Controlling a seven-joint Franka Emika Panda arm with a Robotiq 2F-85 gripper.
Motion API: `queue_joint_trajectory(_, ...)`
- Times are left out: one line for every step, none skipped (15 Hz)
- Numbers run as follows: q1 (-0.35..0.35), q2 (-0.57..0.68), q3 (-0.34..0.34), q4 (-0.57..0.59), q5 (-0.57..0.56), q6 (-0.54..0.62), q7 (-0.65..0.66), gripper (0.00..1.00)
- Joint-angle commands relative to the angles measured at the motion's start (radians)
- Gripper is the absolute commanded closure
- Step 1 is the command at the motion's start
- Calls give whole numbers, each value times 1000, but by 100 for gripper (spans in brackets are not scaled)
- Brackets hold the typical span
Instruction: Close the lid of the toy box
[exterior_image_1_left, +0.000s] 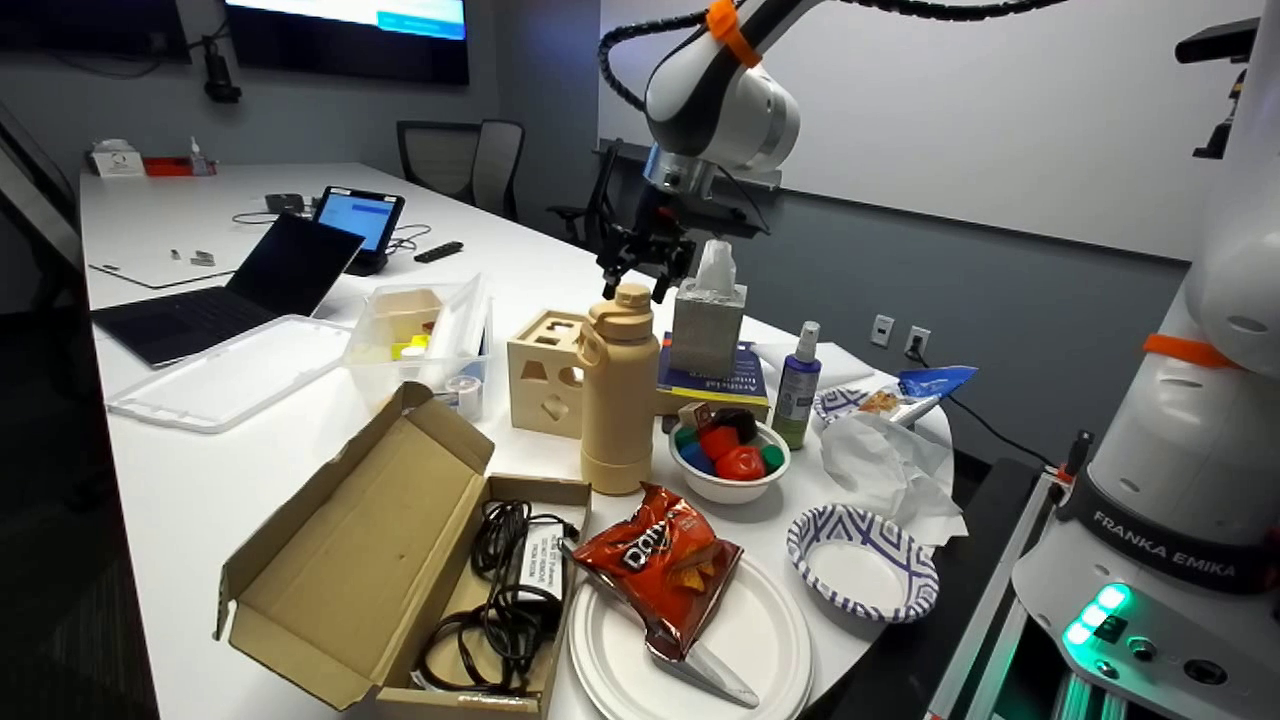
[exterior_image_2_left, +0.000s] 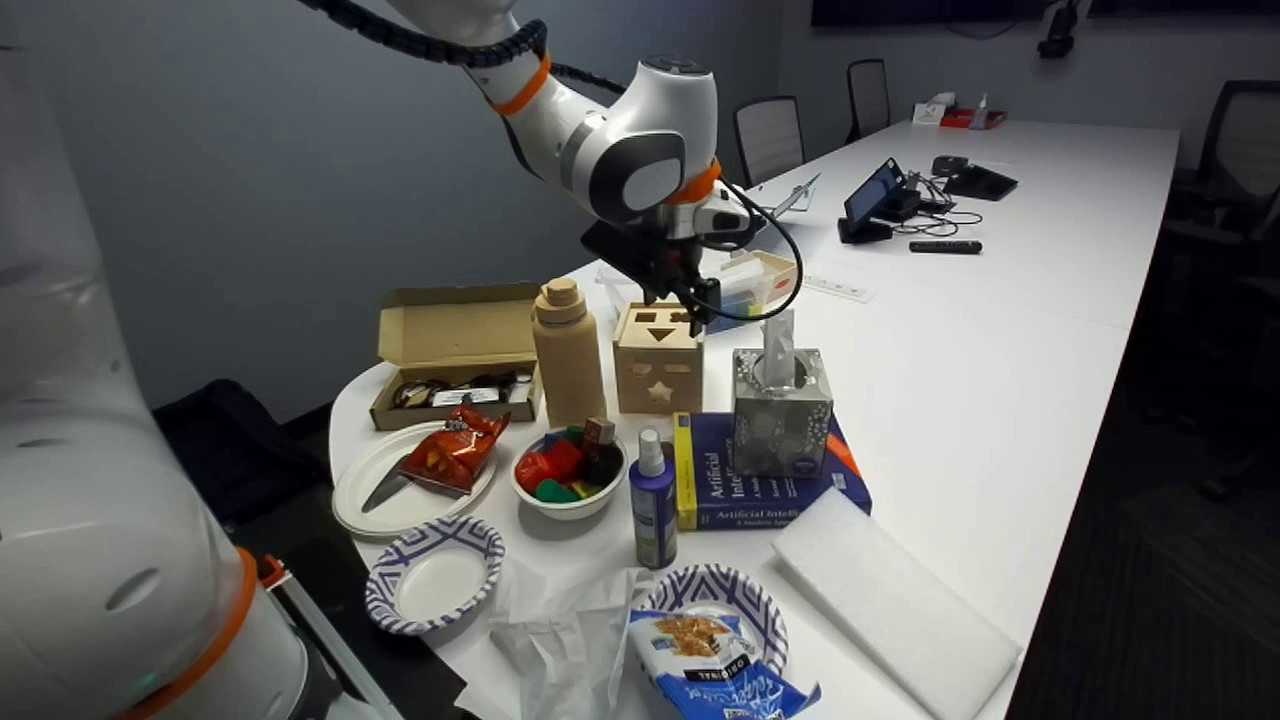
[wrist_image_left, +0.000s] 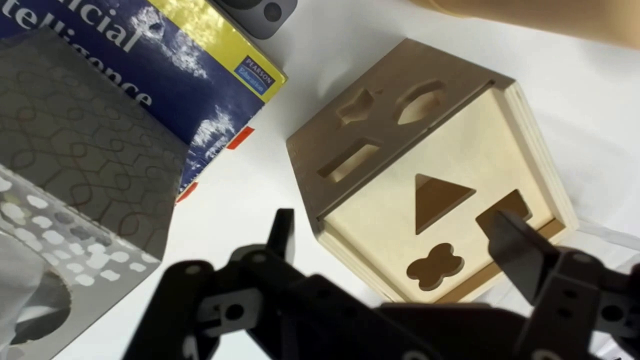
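Observation:
The toy box is a tan wooden cube with shaped holes, seen in both exterior views (exterior_image_1_left: 530, 397) (exterior_image_2_left: 630, 393) and in the wrist view (wrist_image_left: 385, 131). Its lid (wrist_image_left: 375, 200) is a flat panel with cut-out shapes, set between raised side edges on top. A narrow brown gap shows along the lid's lower-right edge in the wrist view. My gripper (wrist_image_left: 395, 217) is open with nothing between its fingers. It hangs above the box, also seen in both exterior views (exterior_image_1_left: 634, 285) (exterior_image_2_left: 673, 312). One fingertip overlaps a lid hole in the wrist view; it does not touch the box.
A tan bottle (exterior_image_2_left: 570, 365) stands close beside the box. A tissue box (exterior_image_2_left: 785, 430) stands on a blue book (exterior_image_2_left: 705, 470). A clear plastic bin (exterior_image_1_left: 470, 345) is near the box's other side. A bowl of blocks (exterior_image_1_left: 725, 488), a spray bottle (exterior_image_1_left: 797, 390) and an open cardboard box (exterior_image_1_left: 350, 530) are nearby.

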Motion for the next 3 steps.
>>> queue_joint_trajectory(10, -14, -8, 9, -10, -28, -6, 0)
queue_joint_trajectory(11, -12, -8, 10, -10, -27, -5, 0)
queue_joint_trajectory(12, -13, -9, 10, -13, -29, -1, 0)
